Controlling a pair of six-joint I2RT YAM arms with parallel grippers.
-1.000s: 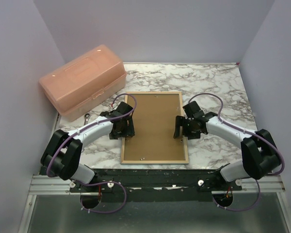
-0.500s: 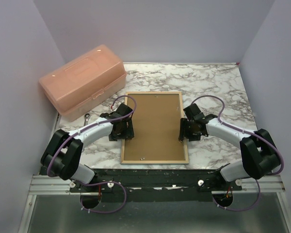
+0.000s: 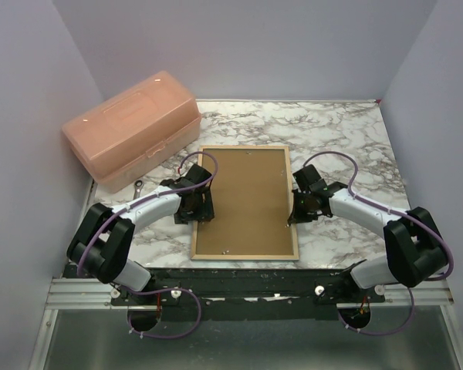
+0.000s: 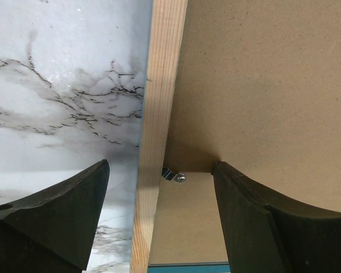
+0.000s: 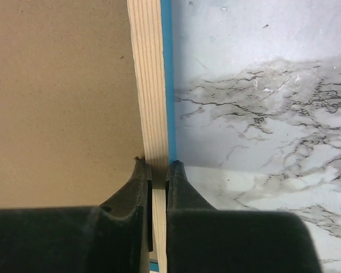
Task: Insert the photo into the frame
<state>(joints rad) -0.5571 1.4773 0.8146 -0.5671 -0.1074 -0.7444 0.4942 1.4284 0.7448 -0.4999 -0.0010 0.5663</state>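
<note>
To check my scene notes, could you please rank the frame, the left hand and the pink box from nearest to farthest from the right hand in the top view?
1. frame: touching, its right rail pinched in the right hand.
2. left hand: opposite, open over the frame's left rail.
3. pink box: far left, beyond the frame's corner.
</note>
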